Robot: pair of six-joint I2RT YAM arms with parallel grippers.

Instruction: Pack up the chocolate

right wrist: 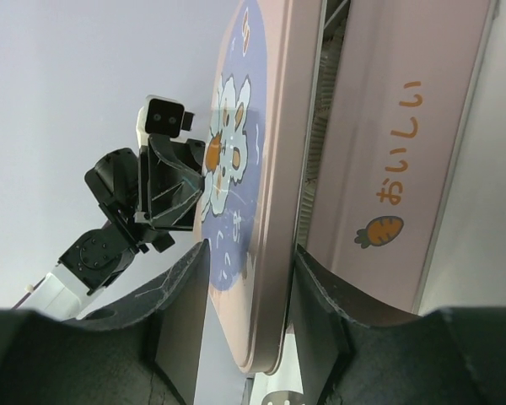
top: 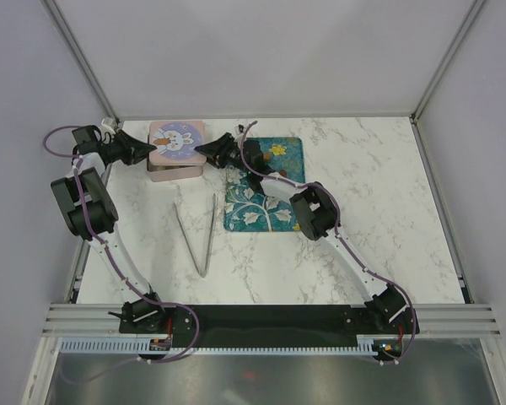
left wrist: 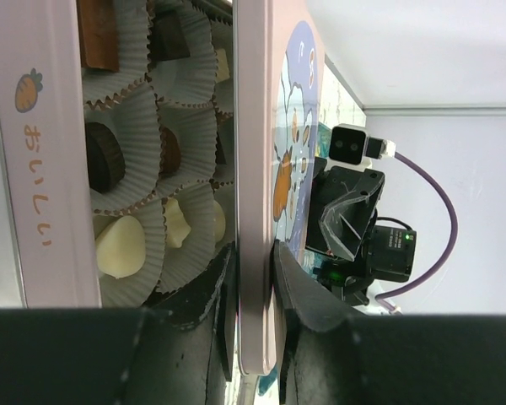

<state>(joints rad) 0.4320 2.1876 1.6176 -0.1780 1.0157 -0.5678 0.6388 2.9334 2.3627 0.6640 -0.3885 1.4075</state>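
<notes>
The left gripper (left wrist: 255, 325) pinches one edge of the lid (left wrist: 257, 169). The right gripper (right wrist: 251, 312) is part open around the opposite edge, and the lid hangs just above the box (left wrist: 34, 169), a gap between them. The chocolate (left wrist: 105, 156), dark, brown and white, sits in paper cups (left wrist: 139, 101) inside the box. Tongs (top: 201, 236) lie near the box's front, and a mat (top: 270, 190) lies just right of it.
</notes>
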